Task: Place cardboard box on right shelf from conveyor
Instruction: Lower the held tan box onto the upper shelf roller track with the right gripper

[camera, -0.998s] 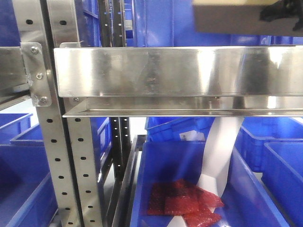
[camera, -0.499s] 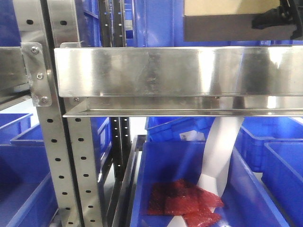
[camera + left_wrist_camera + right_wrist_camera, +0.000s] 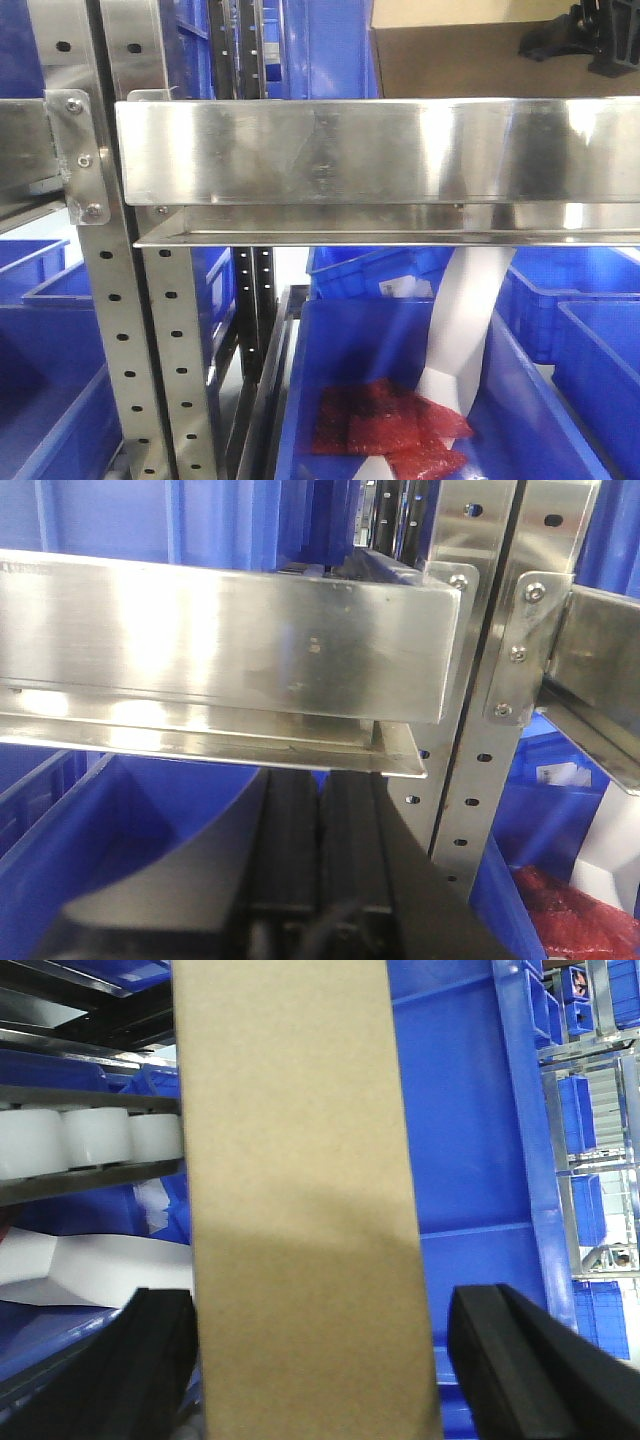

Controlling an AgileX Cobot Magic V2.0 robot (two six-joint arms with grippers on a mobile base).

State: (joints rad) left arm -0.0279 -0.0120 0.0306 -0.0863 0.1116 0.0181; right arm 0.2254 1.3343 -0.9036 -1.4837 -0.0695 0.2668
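Note:
The tan cardboard box (image 3: 450, 62) sits low behind the broad steel lip of the right shelf (image 3: 350, 150), at the top right of the front view. Black parts of my right gripper (image 3: 580, 35) show beside its upper right corner. From the right wrist, the cardboard box (image 3: 300, 1190) fills the middle as a tall slab between the fingers of my right gripper (image 3: 315, 1360). The left finger (image 3: 150, 1360) lies against it and the right finger (image 3: 520, 1360) stands clear with a blue gap, so it is open. My left gripper (image 3: 320, 790) is shut and empty just under a shelf lip (image 3: 230, 630). The conveyor is out of view.
Perforated steel uprights (image 3: 150, 330) stand at the left of the shelf. Below it are blue bins (image 3: 360, 360), one with red packets (image 3: 390, 430) and a white sheet (image 3: 465, 320). White rollers (image 3: 90, 1135) and a blue bin wall (image 3: 460, 1110) flank the box.
The box has moved left and sunk down until its lower part is behind the shelf lip. The right gripper's black parts have shifted with it and now sit higher against the box.

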